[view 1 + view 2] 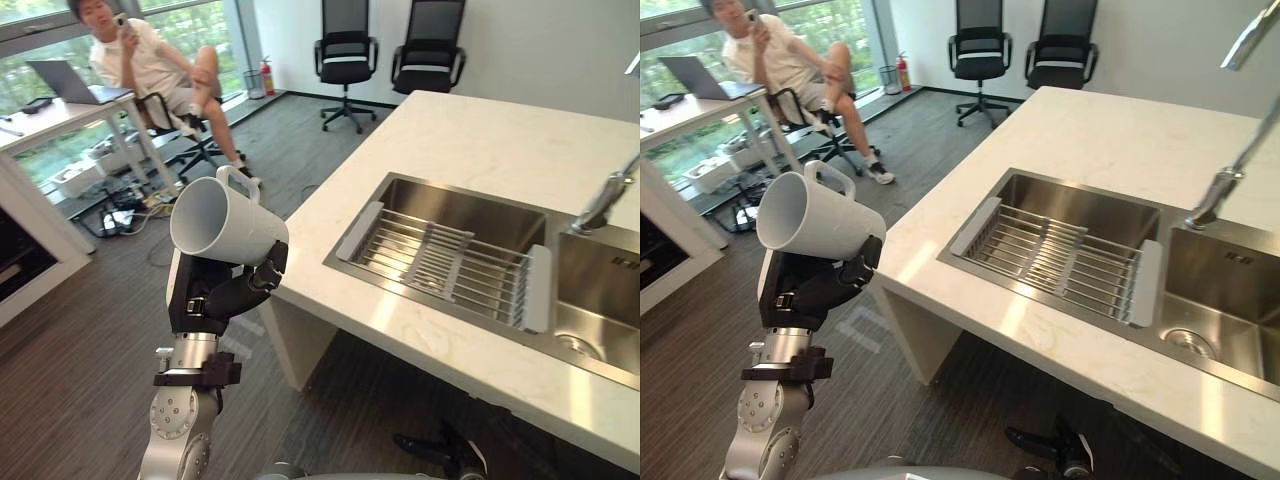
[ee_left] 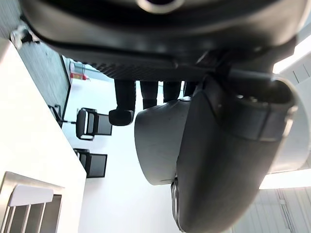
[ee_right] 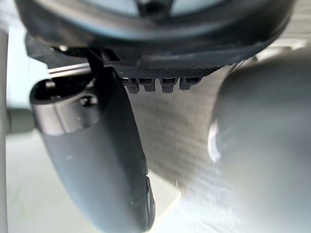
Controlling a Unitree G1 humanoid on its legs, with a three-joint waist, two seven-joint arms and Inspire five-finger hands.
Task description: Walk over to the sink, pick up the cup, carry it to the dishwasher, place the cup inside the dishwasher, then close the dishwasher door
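Left eye view: the robot's left hand (image 1: 214,300) is raised beside the near corner of the white stone desk (image 1: 470,140), its fingers (image 1: 262,281) curled round a white cup (image 1: 222,226). The cup is tipped on its side in the air, mouth facing away from the desk, handle uppermost. It is clear of the desk and over the grey floor (image 1: 80,330). A steel sink (image 1: 470,212) set into the desk holds a wire rack (image 1: 440,262), and a tap (image 1: 605,200) stands behind it. Across the room a person (image 1: 140,55) sits by a laptop (image 1: 65,80). Two black office chairs (image 1: 345,55) stand by the far wall.

Right eye view: the same raised cup, well apart from the sink.

Left wrist view: dark fingers (image 2: 125,99) wrap one side of the cup and the thumb (image 2: 218,160) presses the other.

Right wrist view: the right hand (image 3: 92,145) hangs above the floor with nothing in it. It is wide open.
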